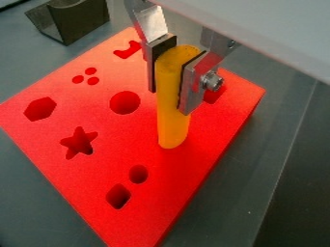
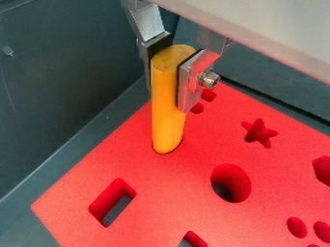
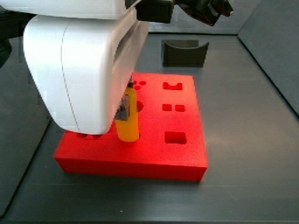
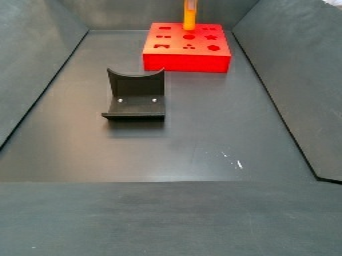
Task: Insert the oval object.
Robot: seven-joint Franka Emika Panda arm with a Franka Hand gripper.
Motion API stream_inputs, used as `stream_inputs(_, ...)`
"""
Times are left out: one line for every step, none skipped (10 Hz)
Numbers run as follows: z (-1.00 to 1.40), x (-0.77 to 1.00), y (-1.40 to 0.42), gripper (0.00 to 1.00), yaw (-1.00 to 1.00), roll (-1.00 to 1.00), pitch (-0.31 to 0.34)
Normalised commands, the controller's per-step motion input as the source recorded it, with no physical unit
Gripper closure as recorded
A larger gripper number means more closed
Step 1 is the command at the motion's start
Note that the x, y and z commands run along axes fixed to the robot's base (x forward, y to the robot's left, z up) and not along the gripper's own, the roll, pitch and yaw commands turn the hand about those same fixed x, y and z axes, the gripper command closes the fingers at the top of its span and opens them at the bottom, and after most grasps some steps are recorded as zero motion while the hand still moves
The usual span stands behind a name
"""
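Observation:
The gripper [image 1: 176, 72] is shut on the oval object [image 1: 173, 116], a long orange-yellow peg held upright by its upper part; both wrist views show this [image 2: 172, 72]. The peg [image 2: 165, 116] hangs over the red block [image 1: 142, 207], with its lower end near one edge and over a hole. I cannot tell whether it touches the block. In a side view the peg [image 3: 126, 121] stands at the middle of the block's [image 3: 158, 153] near side, with the white arm covering the gripper.
The block has several cut-outs: a star [image 1: 79, 142], a hexagon [image 1: 41, 108], a round hole [image 1: 123, 101] and a rectangle [image 2: 114, 201]. A dark grey curved holder [image 4: 134, 95] stands on the dark floor well away from the block [image 4: 187, 50]. Dark walls ring the floor.

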Motion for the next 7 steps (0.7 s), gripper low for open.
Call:
stream_inputs(-0.16,0.21,-0.15,1.0,0.06,0.34,0.054)
stream_inputs(-0.31,0.17,-0.13,1.0,0.02,0.35,0.169)
stream_inputs(-0.37,0.18,-0.15,1.0,0.14,0.33,0.209)
stream_inputs(-0.34,0.23,-0.17,1.0,0.22,0.33,0.224)
stream_inputs(-0.26,0.25,-0.15,1.0,0.27,0.32,0.23)
stream_inputs(-0.19,0.23,-0.13,1.0,0.28,0.32,0.223)
stream_inputs(-0.16,0.29,-0.13,1.0,0.31,0.32,0.233)
